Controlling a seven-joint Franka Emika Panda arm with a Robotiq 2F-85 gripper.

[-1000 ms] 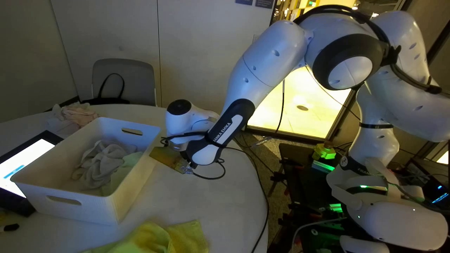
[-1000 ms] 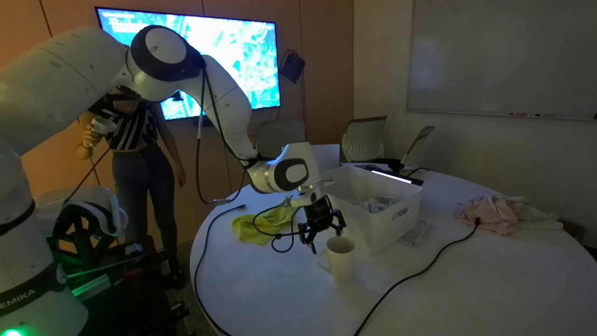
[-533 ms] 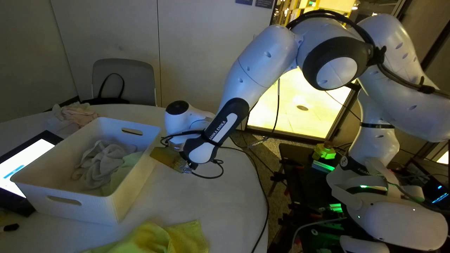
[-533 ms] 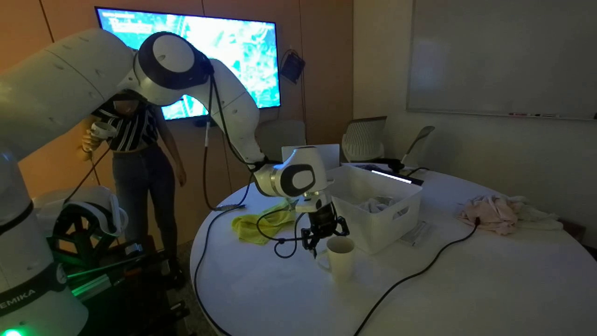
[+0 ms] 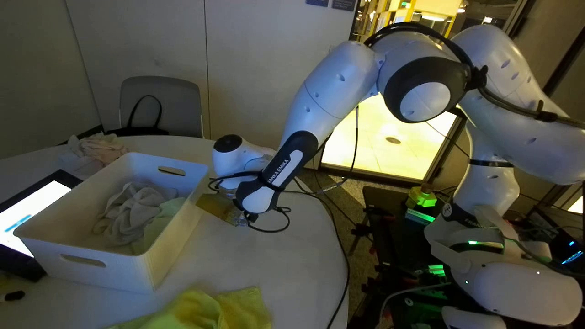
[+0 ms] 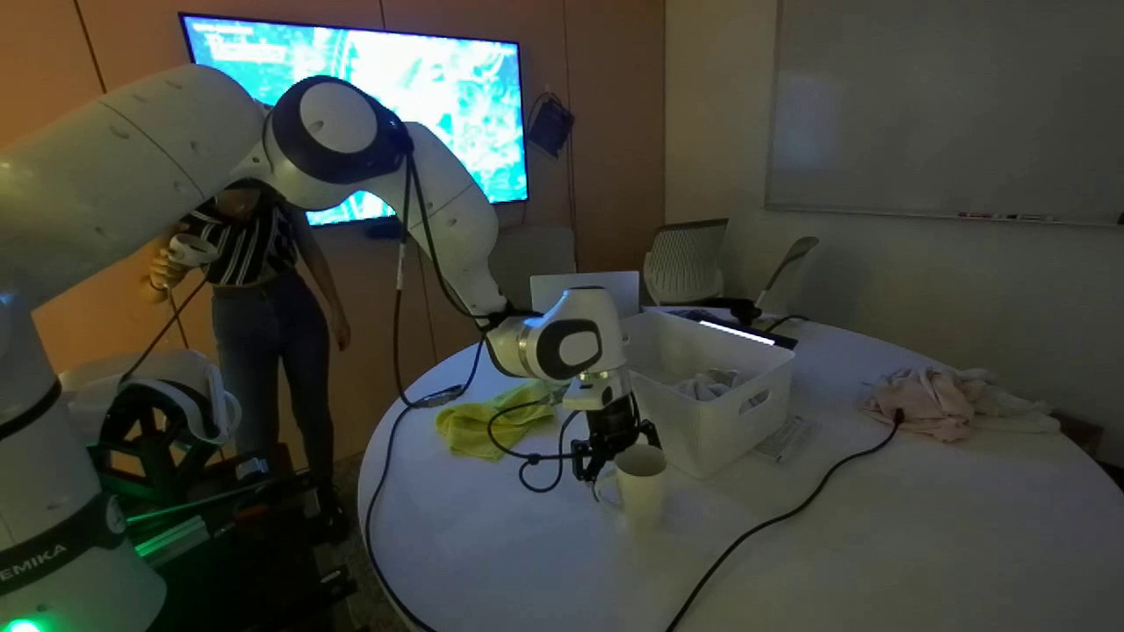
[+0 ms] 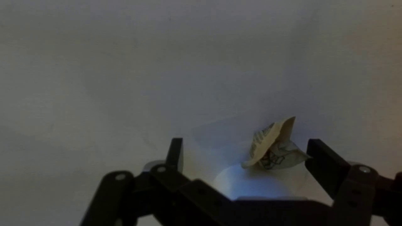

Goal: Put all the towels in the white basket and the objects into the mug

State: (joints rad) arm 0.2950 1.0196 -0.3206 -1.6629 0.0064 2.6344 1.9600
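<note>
In the wrist view the gripper [image 7: 246, 152] stands released, its two fingers spread wide above the white table [image 7: 157, 78]; a crumpled printed paper [image 7: 276, 150] lies on the table between them, at four o'clock from the centre of that view, close by the finger on the three o'clock side, though whether they touch I cannot tell; in an exterior view the white mug [image 6: 641, 496] stands upright on the table, the gripper just beside it at eleven o'clock, the white basket [image 6: 692, 432] at one o'clock and the yellow towel [image 6: 477, 427] rumpled at ten; in an exterior view the basket holds the off-white towel [image 5: 130, 212], bunched up, with the pale green towel [image 5: 161, 222] against it at four o'clock; a lit tablet [image 5: 27, 206] lies at the basket's nine o'clock, partly hidden by it, and a pinkish heap of cloth [image 5: 98, 151] sits near its twelve.
</note>
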